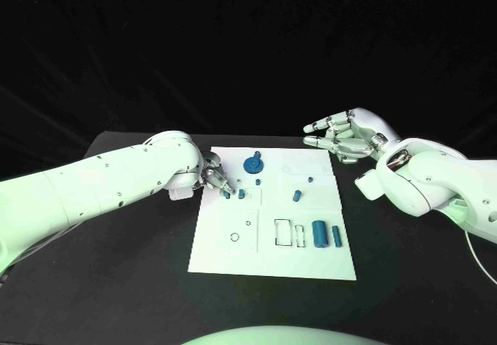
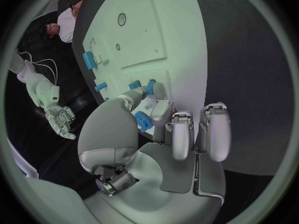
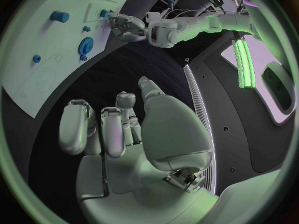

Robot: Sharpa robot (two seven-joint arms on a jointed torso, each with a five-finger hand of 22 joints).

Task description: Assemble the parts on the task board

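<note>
The white task board [image 1: 274, 248] lies mid-table. My left hand [image 1: 212, 178] hovers at its left edge, with thumb and a finger nearly closed by a small blue part [image 1: 227, 192]; the left wrist view shows that part [image 2: 149, 87] at the fingertip. Another small part [image 1: 241, 193] stands right beside it. A blue gear [image 1: 253, 165] sits near the far edge, and two blue cylinders [image 1: 320, 233] stand at the right. My right hand [image 1: 342, 134] hovers beyond the board's far right corner, fingers loosely spread, holding nothing [image 3: 124, 134].
More small blue pieces [image 1: 297, 195] sit mid-board. Outlined slots [image 1: 283, 231] and a round hole [image 1: 235, 236] mark the board's near half. Black table [image 1: 124, 273] surrounds the board on all sides.
</note>
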